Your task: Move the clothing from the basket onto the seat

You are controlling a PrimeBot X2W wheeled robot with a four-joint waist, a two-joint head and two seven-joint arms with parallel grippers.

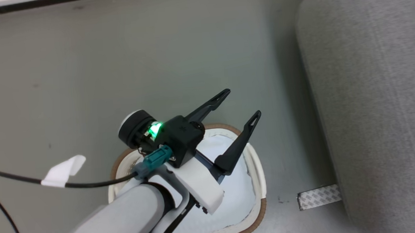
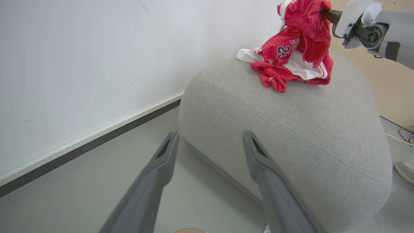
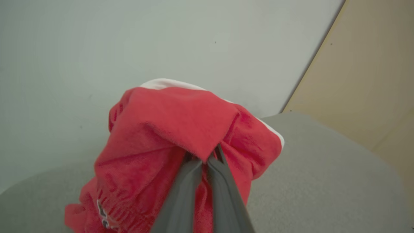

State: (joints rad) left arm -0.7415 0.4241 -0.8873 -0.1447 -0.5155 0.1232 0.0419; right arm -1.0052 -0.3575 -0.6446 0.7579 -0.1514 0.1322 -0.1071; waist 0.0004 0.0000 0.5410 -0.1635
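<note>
My left gripper (image 1: 243,102) hangs open over the white basket (image 1: 256,164), nothing between its fingers. The basket is empty, partly hidden by my arm. The grey seat (image 1: 374,101) stands to the right of the basket. In the left wrist view, the open left gripper (image 2: 210,134) points at the seat (image 2: 291,129), where the red clothing (image 2: 291,58) with white trim lies bunched on top. My right gripper (image 2: 323,13) is shut on its upper part. In the right wrist view, the right gripper (image 3: 203,155) pinches the red garment (image 3: 168,129) above the seat (image 3: 323,168).
A strip of patterned tape (image 1: 319,197) lies on the grey floor by the seat's base. A black cable with a white tag (image 1: 63,172) runs to my left wrist. A white wall with a dark baseboard (image 2: 81,149) borders the floor. A pale object (image 2: 406,171) sits beyond the seat.
</note>
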